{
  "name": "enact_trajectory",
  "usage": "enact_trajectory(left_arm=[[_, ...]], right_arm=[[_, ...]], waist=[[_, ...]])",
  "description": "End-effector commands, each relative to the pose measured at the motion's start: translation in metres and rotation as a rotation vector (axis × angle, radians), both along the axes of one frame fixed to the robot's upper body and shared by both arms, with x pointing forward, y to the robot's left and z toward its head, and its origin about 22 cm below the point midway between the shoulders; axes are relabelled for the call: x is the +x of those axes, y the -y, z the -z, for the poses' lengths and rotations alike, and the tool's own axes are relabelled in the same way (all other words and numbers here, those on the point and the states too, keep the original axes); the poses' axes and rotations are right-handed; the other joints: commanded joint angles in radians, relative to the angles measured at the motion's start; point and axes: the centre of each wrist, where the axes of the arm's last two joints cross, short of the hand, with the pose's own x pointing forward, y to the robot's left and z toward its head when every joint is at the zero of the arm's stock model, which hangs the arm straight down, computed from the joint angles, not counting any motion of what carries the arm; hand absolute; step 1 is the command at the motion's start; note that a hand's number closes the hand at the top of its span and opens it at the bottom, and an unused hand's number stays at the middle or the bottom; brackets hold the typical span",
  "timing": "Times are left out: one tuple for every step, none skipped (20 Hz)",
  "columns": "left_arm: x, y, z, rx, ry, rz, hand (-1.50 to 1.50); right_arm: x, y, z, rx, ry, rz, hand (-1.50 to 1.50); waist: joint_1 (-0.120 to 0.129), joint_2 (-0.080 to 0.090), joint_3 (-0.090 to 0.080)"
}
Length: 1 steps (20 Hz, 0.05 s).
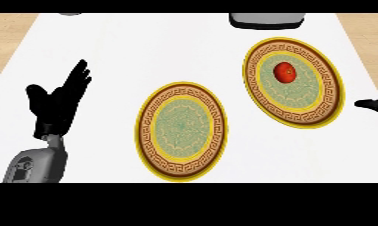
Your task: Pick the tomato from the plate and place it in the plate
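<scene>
Tomato [285, 72] on far plate [325, 105]; right hand [367, 104] nearby, fingers unclear; left hand [59, 101] open.

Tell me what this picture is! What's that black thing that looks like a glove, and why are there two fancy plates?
You are looking down from a robot's head at a white counter. The black glove shape is the robot's left hand, open and resting with fingers up, on a grey forearm. At the right edge only a tip of its right hand shows. Two patterned plates lie on the counter. The far plate has a red tomato on it; the near plate has nothing on it. Neither hand holds anything. A grey object sits at the counter's far edge.
</scene>
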Motion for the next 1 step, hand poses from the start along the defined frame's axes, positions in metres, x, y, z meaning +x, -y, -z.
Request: enact_trajectory(left_arm=[[0.0159, 0.0054, 0.0016, -0.003, 0.008, 0.013, 0.0]], right_arm=[[-0.0092, 0.0171, 0.0023, -0.02, -0.027, 0.002, -1.5]], waist=[[-0.004, 0.0, 0.0]])
